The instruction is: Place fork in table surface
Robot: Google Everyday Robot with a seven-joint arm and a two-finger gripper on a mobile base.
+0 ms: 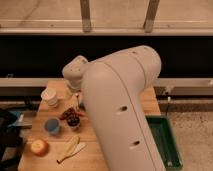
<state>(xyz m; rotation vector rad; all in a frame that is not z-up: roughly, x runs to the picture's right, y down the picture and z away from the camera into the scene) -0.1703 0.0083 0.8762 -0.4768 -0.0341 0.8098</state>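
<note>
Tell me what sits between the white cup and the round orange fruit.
In the camera view, a blue cup stands between the white cup and the orange fruit. The tool hangs just right of the white cup, above the dark cluster.

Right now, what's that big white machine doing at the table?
A robot arm is bent over the table, blocking much of it. Its gripper is low over the back left part, beside the cup and mostly hidden by the arm. Its job is to lay a fork on the table, but the fork can't be made out, so I can't tell whether it is down yet. A bowl, banana pieces and a tray are untouched.
</note>
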